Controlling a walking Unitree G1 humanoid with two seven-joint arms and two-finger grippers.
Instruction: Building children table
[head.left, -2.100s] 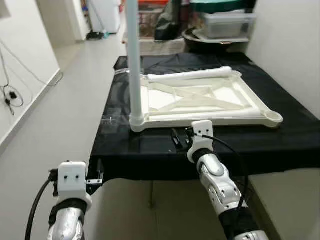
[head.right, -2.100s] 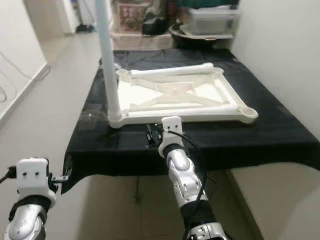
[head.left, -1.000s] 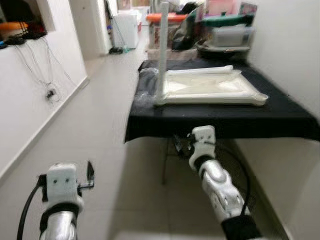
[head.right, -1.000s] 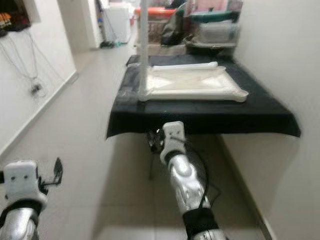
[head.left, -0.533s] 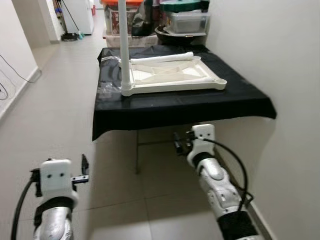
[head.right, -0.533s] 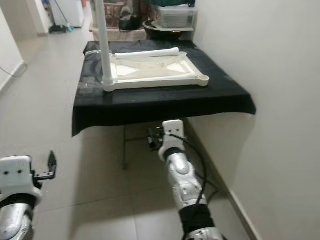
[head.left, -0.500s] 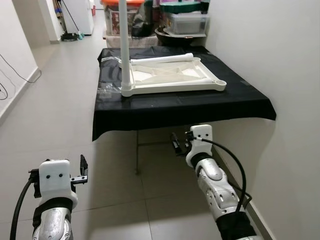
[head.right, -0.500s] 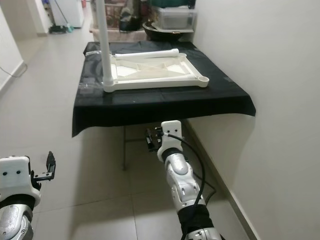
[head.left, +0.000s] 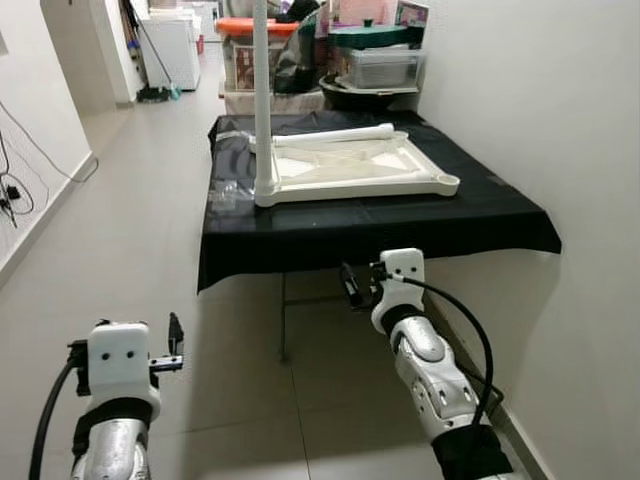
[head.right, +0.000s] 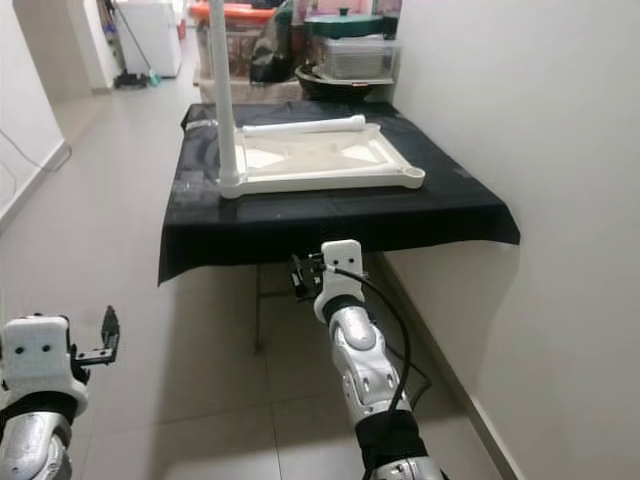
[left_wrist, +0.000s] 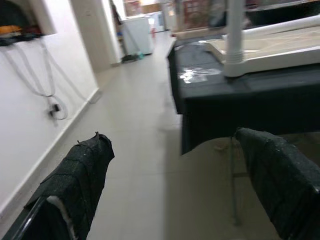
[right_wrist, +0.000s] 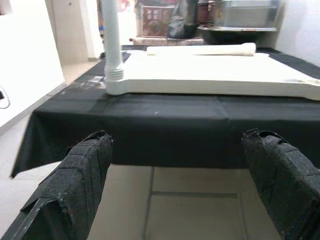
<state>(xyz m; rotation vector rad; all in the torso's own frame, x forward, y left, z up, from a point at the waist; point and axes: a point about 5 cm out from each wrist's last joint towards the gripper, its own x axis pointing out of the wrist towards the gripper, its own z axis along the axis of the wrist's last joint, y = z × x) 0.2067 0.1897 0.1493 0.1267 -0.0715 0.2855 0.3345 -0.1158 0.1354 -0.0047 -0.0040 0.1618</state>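
Silver arms are nearest, both held above table height over the tiled floor (head.left: 120, 220), short of the work. The left gripper (head.left: 174, 344) hangs over bare tiles with its fingers (left_wrist: 75, 185) spread wide and nothing between them. The right gripper (head.left: 352, 285) sits higher than the top of the black-draped table (head.left: 500, 215), just short of its near edge; its fingers (right_wrist: 75, 175) are also wide apart and empty.

Beyond them, the children's table top (head.left: 400, 172) lies upside down on the cloth, its ribbed underside facing up, set toward the table's left half. One white leg (head.left: 262, 100) stands upright in the socket at the top's near left corner. A second leg (head.left: 335, 134) lies loose along the top's far edge, not fitted. The near right corner socket (head.left: 447, 183) is open. The far corners are too small to judge.

At the far end, storage bins (head.left: 375, 60) and clutter crowd the wall.

By my reading, the build is at an early stage: one leg is mounted, the loose one must be picked up and seated, and further legs are likely needed.
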